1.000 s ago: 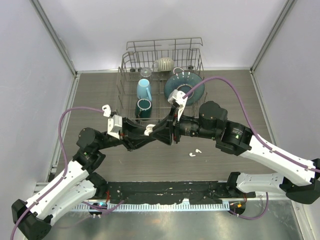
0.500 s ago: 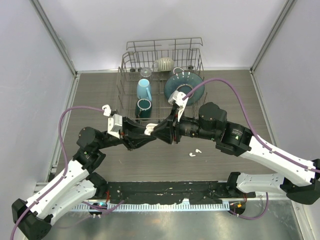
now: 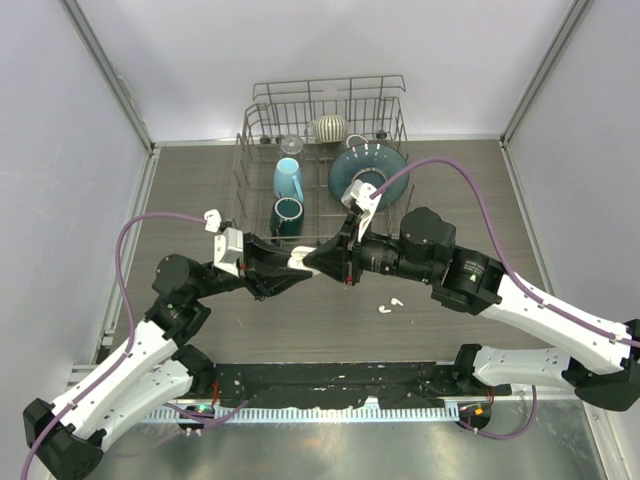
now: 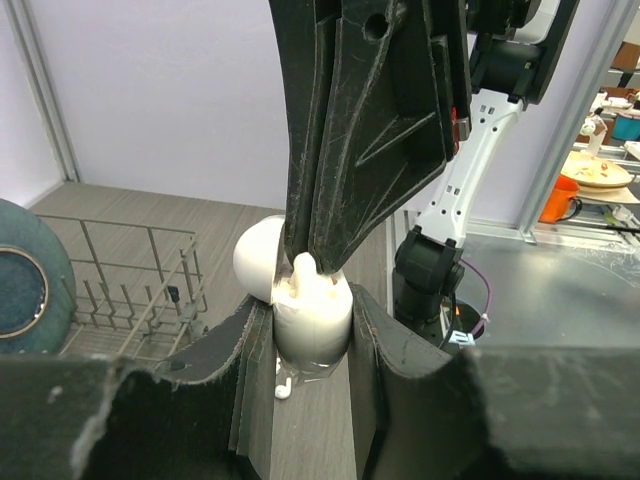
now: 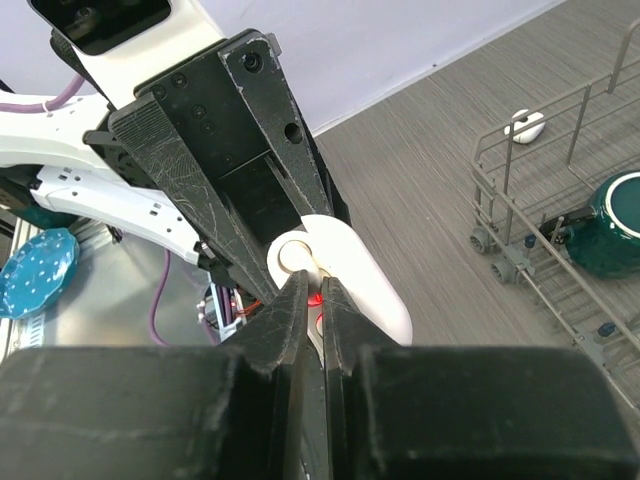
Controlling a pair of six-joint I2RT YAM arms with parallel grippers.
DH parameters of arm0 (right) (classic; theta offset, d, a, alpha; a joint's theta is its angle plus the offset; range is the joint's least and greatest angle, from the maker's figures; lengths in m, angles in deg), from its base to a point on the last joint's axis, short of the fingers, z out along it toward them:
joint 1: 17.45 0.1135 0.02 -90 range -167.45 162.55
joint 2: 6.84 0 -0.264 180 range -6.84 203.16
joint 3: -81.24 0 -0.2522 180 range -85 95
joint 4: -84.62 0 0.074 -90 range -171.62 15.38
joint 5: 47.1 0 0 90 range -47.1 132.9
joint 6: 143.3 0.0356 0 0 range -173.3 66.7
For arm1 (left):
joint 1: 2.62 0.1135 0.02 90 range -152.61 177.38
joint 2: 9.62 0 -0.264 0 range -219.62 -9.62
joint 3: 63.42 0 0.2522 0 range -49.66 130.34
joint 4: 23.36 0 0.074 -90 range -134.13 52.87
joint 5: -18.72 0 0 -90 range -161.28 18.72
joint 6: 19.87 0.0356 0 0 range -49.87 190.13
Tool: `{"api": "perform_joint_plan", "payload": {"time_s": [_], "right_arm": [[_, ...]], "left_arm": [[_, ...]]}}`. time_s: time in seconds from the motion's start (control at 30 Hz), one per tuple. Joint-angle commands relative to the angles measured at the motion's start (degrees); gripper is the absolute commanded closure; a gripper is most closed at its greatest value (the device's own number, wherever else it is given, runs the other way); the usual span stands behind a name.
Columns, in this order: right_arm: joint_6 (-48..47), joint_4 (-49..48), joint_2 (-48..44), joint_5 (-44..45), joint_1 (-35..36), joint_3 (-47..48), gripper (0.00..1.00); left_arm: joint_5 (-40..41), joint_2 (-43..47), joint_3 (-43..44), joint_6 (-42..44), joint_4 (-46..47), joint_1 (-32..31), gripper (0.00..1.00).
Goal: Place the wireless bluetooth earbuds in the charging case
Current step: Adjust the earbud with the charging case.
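The left fingers (image 4: 255, 400) clamped the case (image 4: 312, 315) mid-frame while the right fingers (image 4: 370, 130), nearly pressed together, pinched the same case. Off-line pressure risked popping it onto the bench (image 3: 300, 325).

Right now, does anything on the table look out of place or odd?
Two tiny white plastic earbuds lie loose on the grey wood-grain table, apart from the white oval charging case that the left gripper holds above it. Nothing looks spilled or damaged.

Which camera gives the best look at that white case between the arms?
Left wrist: the case is large and central, clamped in the left tool. Right wrist shows part of it beyond the right tool; the top view only a white speck.
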Motion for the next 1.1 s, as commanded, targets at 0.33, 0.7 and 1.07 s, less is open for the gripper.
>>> {"api": "perform_joint_plan", "payload": {"time_s": [0.33,0.7,1.07], "right_arm": [[3.2,-6.4,0.6,1.3,-0.7,-3.3,0.96],[2.9,-6.2,-3.2,6.9,-0.7,-2.6,0.54],[5.1,-12.5,-8.7,8.4,-0.7,-5.7,0.53]], "left_arm": [[-0.7,2.6,1.1,0.9,7.6,-0.9,1.0],[-0.4,2.6,0.6,2.3,5.6,-0.9,1.0],[-0.2,2.2,0.3,3.5,4.2,-0.9,1.0]]}}
